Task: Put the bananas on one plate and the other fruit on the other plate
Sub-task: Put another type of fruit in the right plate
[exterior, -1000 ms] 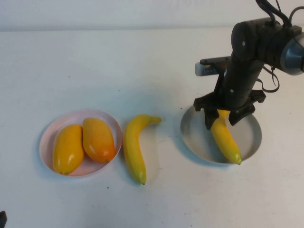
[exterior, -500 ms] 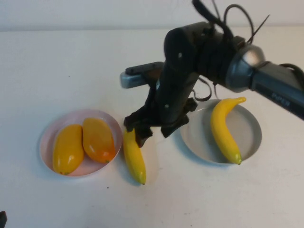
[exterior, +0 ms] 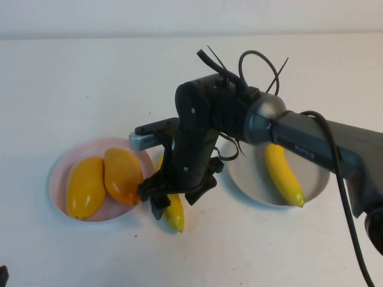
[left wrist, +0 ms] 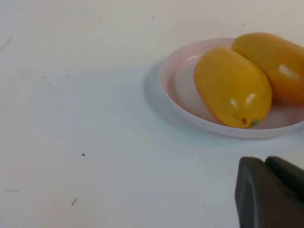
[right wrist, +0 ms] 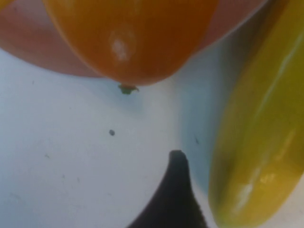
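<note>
Two long curved glossy yellow bananas are in play, and only one is home: it lies inside the round shallow grey-blue plate [exterior: 316, 179] at about three o'clock on the white counter [exterior: 90, 78], its green tip toward five o'clock. We call that one the plated banana [exterior: 283, 176]. The loose banana [exterior: 174, 213] lies on the counter in the gap between the two plates, just beside the rim of the round shallow pale pink plate [exterior: 60, 164] at nine o'clock, where the two plump glossy orange-yellow oval fruits [exterior: 106, 181] already sit side by side.

We see the right gripper [exterior: 175, 200] hanging directly over the loose banana with its jaws spread wide and nothing held. Most of the banana is hidden under the arm in the high view, so only its six o'clock end and a sliver of its upper part show. From that end, and from the right wrist view, we judge its long axis to run roughly twelve to six o'clock. In that view one dark finger [right wrist: 170, 199] stands on the counter side of the banana, between it and the pink plate.

Our left gripper [left wrist: 269, 192] sits parked near seven o'clock, beyond the pink plate, jaws closed and empty. The right arm is clearly nearer, so we judge the coming move is its own: descend, straddle the banana across its width, and close.
</note>
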`<state>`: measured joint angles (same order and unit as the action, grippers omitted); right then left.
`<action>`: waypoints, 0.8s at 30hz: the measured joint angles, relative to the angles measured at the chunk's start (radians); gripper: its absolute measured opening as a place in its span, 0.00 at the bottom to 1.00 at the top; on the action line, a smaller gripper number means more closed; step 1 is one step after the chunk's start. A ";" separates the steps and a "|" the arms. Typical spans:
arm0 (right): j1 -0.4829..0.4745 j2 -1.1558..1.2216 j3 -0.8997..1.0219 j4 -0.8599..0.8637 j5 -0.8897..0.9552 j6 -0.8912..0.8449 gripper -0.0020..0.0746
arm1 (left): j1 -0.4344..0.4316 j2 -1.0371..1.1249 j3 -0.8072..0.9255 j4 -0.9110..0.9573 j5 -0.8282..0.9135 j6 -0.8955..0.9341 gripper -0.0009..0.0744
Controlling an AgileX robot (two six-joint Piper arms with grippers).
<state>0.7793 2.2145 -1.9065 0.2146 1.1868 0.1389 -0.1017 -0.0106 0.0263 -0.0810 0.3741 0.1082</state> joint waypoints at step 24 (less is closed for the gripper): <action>-0.011 0.051 -0.168 -0.135 0.035 0.035 0.43 | 0.000 0.000 0.000 0.000 0.000 0.000 0.01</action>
<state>0.7684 2.2655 -2.0749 0.0797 1.2219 0.1735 -0.1017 -0.0106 0.0263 -0.0810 0.3741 0.1082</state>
